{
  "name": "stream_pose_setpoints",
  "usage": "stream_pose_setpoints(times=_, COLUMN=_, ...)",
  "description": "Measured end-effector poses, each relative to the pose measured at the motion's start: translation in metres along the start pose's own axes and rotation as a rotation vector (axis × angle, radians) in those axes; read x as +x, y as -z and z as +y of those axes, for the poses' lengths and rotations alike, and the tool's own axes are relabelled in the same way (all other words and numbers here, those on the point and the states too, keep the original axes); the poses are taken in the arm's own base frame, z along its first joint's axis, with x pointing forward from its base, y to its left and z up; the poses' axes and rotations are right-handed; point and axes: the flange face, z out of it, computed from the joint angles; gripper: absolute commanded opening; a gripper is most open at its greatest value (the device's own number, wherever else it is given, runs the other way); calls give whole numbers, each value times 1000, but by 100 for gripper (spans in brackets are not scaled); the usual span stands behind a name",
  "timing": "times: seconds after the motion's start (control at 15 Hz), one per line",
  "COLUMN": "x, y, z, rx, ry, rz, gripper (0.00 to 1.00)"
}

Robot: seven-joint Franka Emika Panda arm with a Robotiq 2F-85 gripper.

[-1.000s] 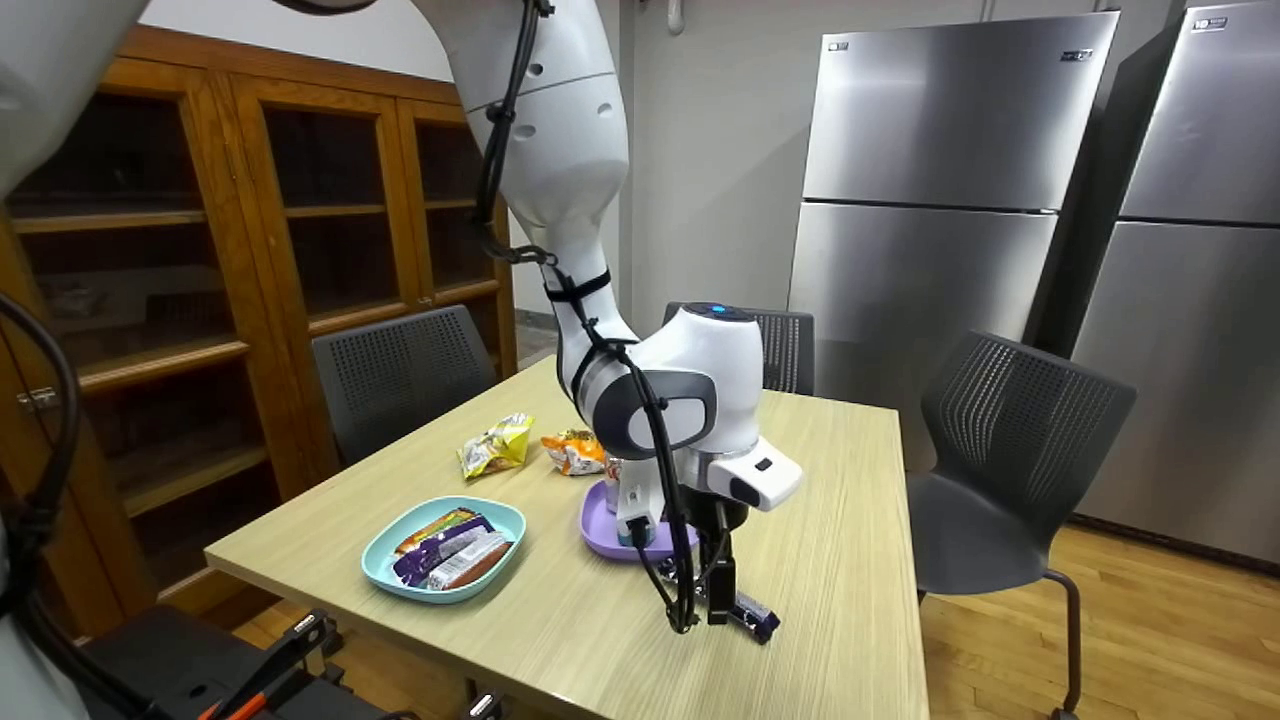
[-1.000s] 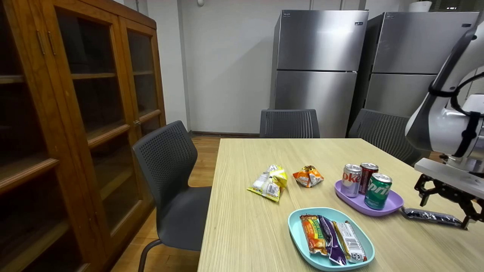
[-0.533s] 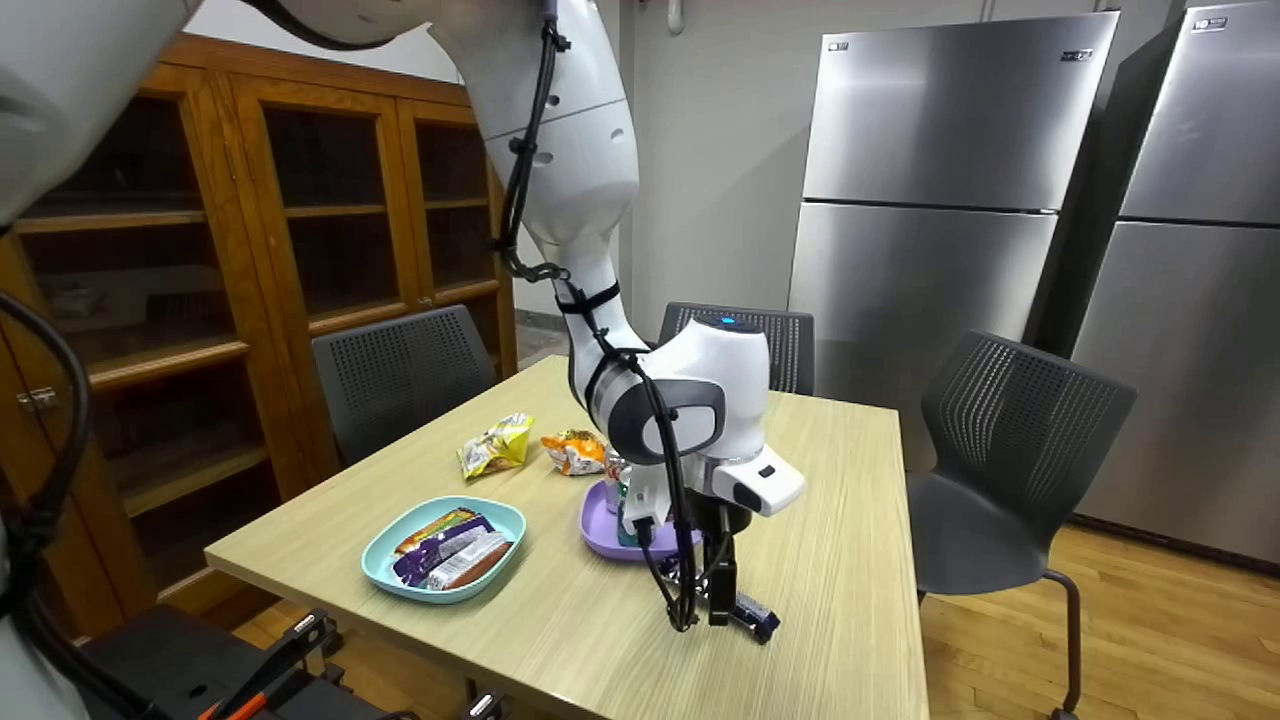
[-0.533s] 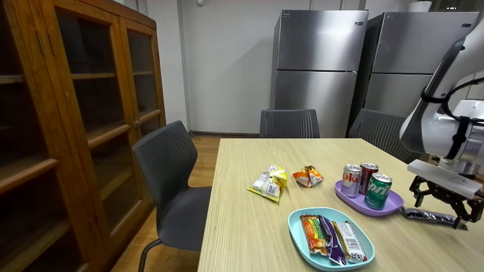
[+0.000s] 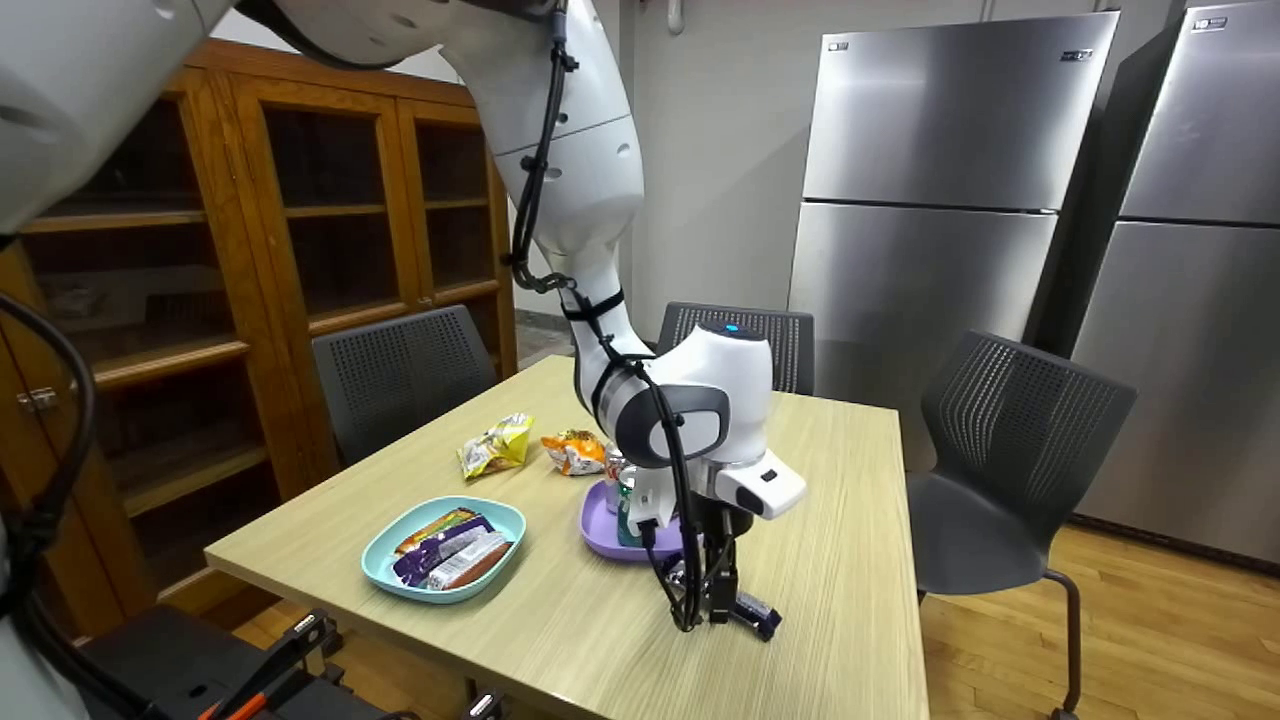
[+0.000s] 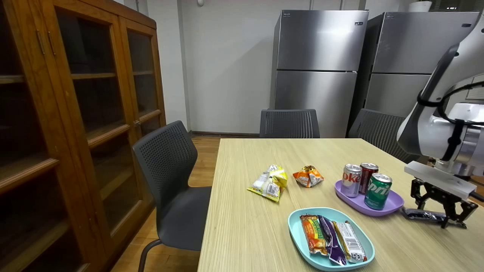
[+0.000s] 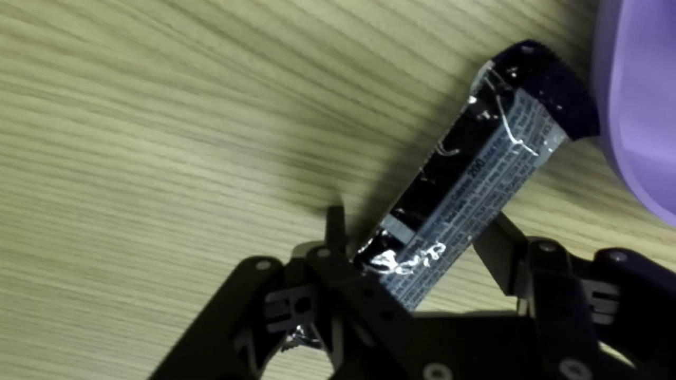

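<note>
"Well, what looms largest?"

"The cabinet, then two fridges side by side at the back."

"Nearer in?"

"A pale table. The arm bends down over it, and three chairs stand about its sides."

"What sits on it?"

"Two trays, set apart: the teal tray and the purple tray."

"Where's the gripper?"

"Low over the table, just beside the purple tray, pointing down."

"Next size down?"

"The yellow bag and the orange bag, near each other. Then three cans, silver, dark red and green, upright and close together in the purple tray."

"And the bars?"

"Several lie side by side in the teal tray. The dark bar lies on the table under the gripper, slantwise in the wrist view, where one end meets the purple tray's edge. It is shiny and bears small print."

"How do the fingers stand?"

"Apart, one along each side of the dark bar. In the wrist view, a sliver of table shows between one finger and the bar; whether the other touches it, I can't tell."
</note>
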Motion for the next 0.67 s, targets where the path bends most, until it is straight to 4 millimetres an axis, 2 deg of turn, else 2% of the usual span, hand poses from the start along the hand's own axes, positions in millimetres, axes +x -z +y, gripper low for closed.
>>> stream_pose_setpoints(times=0.27, x=5, y=3, z=3, rx=2, ry=-10, rz=-2, gripper=5)
stream_pose_setpoints(times=0.33, x=6, y=4, z=4, rx=3, ry=-13, rz=-3, gripper=1)
stream_pose_setpoints(times=0.4, x=8, y=4, z=5, rx=5, ry=-17, rz=-2, gripper=5)
stream_pose_setpoints(times=0.67, x=17, y=9, z=14, rx=11, ry=-40, rz=3, gripper=5)
